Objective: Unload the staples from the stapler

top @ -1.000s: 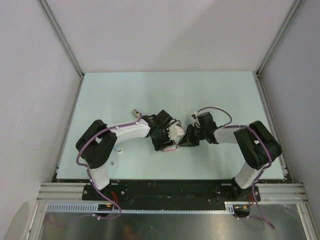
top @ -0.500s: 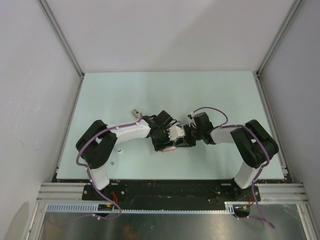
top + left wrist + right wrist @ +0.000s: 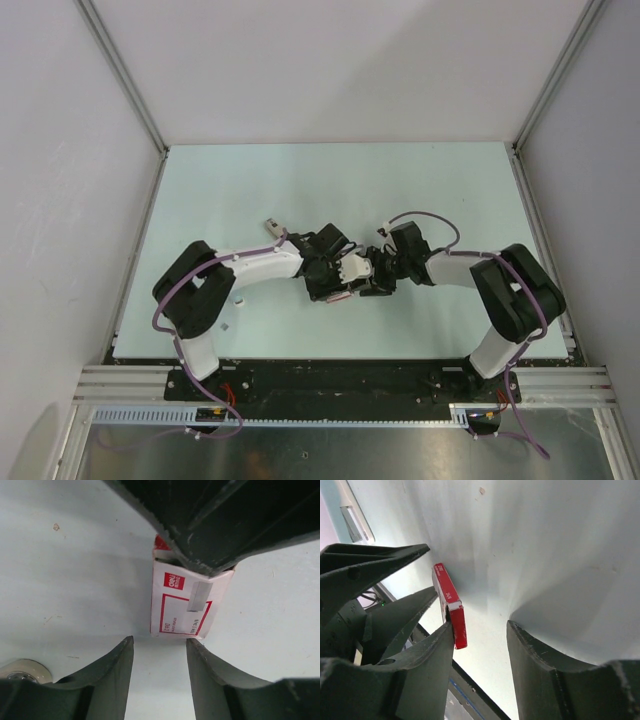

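A red-and-white staple box (image 3: 182, 605) lies flat on the pale table, just past the tips of my left gripper (image 3: 160, 642), which is open with nothing between its fingers. My right gripper (image 3: 480, 625) is open too. Its left finger (image 3: 427, 670) rests against the box (image 3: 452, 607), seen edge-on here, and the gap between its fingers holds nothing. In the top view both grippers meet nose to nose, left gripper (image 3: 338, 270) and right gripper (image 3: 374, 270), with the box (image 3: 353, 265) between them. The stapler and loose staples are out of view.
The right gripper's dark fingers (image 3: 225, 525) hang over the far end of the box. The left gripper's fingers (image 3: 380, 562) fill the left of the right wrist view. A pale round disc (image 3: 22, 669) shows at the lower left. Two tiny pale specks (image 3: 238, 300) lie beside the left arm.
My right gripper's jaws have opened. The left jaws have narrowed a little.
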`<act>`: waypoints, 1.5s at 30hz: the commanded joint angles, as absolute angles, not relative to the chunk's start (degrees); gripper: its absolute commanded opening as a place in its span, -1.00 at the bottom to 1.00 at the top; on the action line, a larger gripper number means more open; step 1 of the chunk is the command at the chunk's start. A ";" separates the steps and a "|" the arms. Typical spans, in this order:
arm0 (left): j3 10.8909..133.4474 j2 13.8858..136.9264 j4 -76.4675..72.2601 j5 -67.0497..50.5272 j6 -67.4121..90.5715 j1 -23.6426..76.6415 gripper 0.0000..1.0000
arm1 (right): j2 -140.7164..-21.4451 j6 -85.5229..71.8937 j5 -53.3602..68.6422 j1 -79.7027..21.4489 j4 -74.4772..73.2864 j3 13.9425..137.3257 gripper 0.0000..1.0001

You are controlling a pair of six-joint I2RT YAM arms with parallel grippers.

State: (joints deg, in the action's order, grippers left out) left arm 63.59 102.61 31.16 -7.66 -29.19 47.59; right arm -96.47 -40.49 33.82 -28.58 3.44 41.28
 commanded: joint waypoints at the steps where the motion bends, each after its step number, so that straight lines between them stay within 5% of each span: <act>1: 63.29 102.24 28.73 -6.22 -30.99 47.98 0.00 | -94.75 -34.82 27.85 -27.31 -8.77 40.94 0.06; 12: 64.69 95.49 29.68 -6.88 -31.35 46.62 0.07 | -92.21 -31.20 24.06 -27.56 -17.58 40.65 0.05; 19: 65.38 93.58 31.05 -17.76 -27.48 49.32 0.68 | -91.02 -32.06 23.17 -28.63 -19.46 40.36 0.06; 24: 66.59 98.89 30.83 -17.66 -28.49 52.33 0.85 | -91.34 -33.35 23.07 -29.71 -18.71 39.94 0.06; 35: 71.73 109.96 29.18 -7.98 -30.36 52.07 0.82 | -88.48 -33.79 23.44 -29.78 -20.19 38.56 0.08; 45: 71.25 107.61 28.71 -7.05 -28.38 47.95 0.66 | -83.97 -32.99 23.43 -28.48 -23.28 37.29 0.13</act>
State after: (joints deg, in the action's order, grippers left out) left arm 71.16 108.66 29.41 -10.44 -29.65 50.37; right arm -86.11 -34.98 26.50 -28.84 -16.84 39.29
